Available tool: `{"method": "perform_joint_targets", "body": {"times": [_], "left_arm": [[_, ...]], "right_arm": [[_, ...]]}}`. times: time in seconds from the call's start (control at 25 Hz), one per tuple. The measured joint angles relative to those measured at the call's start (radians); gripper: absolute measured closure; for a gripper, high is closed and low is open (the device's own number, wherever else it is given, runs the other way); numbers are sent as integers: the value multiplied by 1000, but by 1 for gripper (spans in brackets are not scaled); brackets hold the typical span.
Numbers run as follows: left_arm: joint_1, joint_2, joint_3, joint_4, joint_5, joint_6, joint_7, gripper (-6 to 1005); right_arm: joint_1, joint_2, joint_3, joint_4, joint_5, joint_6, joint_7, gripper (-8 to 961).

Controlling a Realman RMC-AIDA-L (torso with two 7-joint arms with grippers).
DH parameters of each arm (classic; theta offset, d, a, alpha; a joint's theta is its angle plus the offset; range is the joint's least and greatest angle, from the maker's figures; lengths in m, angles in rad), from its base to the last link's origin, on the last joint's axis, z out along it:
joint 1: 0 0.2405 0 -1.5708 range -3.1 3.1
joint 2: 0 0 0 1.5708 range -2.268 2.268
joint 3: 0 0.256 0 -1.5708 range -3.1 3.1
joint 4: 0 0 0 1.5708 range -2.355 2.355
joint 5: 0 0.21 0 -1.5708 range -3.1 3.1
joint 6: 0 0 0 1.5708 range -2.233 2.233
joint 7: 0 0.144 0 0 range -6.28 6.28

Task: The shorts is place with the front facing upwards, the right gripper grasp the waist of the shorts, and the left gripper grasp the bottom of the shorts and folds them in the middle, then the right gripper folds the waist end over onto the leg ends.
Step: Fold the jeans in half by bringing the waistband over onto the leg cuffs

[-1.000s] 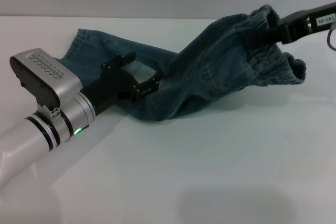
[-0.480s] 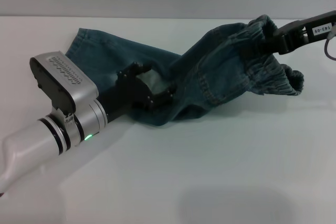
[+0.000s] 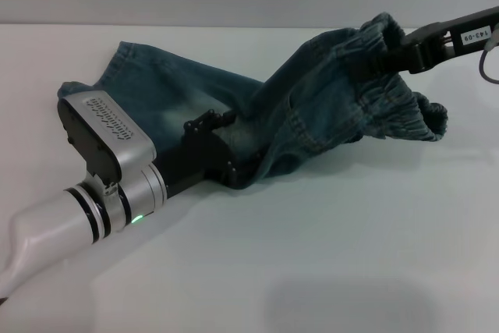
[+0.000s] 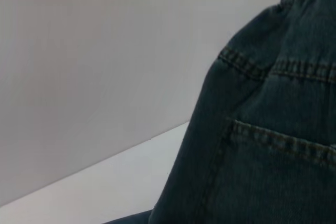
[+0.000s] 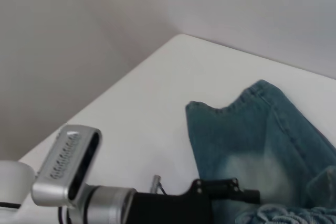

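Denim of the shorts (image 3: pixel 312 107) hides the right hand's (image 3: pixel 396 58) fingertips.

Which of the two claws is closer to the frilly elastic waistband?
Right. The right gripper holds the waist up off the table; the left gripper is at the shorts' legs.

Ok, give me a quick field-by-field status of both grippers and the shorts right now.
shorts: on the white table, leg part flat, waist end raised
waist: lifted off the table at the robot's right
right gripper: shut on the waist, holding it up
left gripper: low on the near edge of the denim at mid-length
leg ends: flat on the table, at the robot's far left
fold: not finished; waist not yet over the leg ends
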Motion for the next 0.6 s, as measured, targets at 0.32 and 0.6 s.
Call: {"method": "perform_joint_targets", "body": {"times": [0.32, 0.6], "left_arm": [[-11, 0, -11, -34, 8, 4, 0, 157], [-26, -1, -31, -55, 49, 18, 0, 157]], "right_arm": [[8, -3, 0, 0, 12, -9, 1, 900], [19, -4, 0, 0, 14, -17, 1, 901]]}}
